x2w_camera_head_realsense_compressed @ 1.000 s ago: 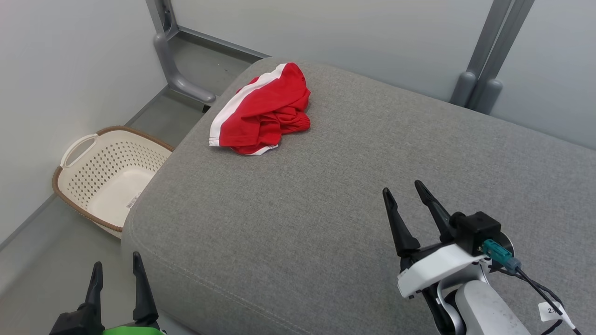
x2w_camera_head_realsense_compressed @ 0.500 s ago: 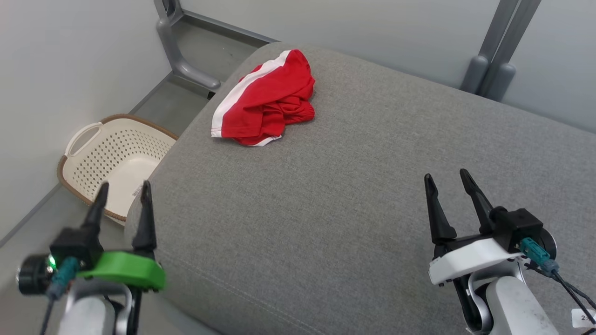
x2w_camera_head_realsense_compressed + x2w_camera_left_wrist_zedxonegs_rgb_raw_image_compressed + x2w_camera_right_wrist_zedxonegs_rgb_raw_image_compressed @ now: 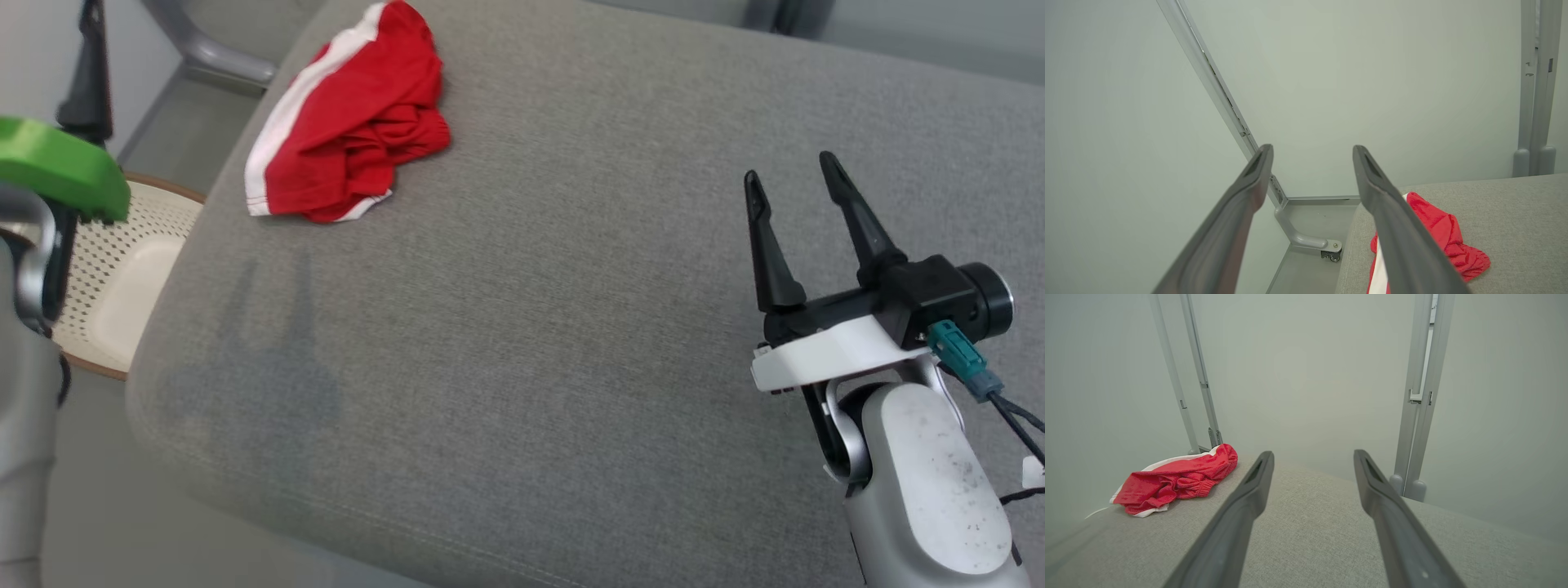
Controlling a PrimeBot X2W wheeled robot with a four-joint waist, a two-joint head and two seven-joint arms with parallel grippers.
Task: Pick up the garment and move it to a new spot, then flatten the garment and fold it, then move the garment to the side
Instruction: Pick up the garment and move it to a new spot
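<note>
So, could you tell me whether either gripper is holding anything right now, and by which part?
Nothing is held. The left gripper and right gripper are both open and empty; the red garment lies crumpled on the grey cushion, apart from both.

Perforated cream basket — beside the grey cushion
</note>
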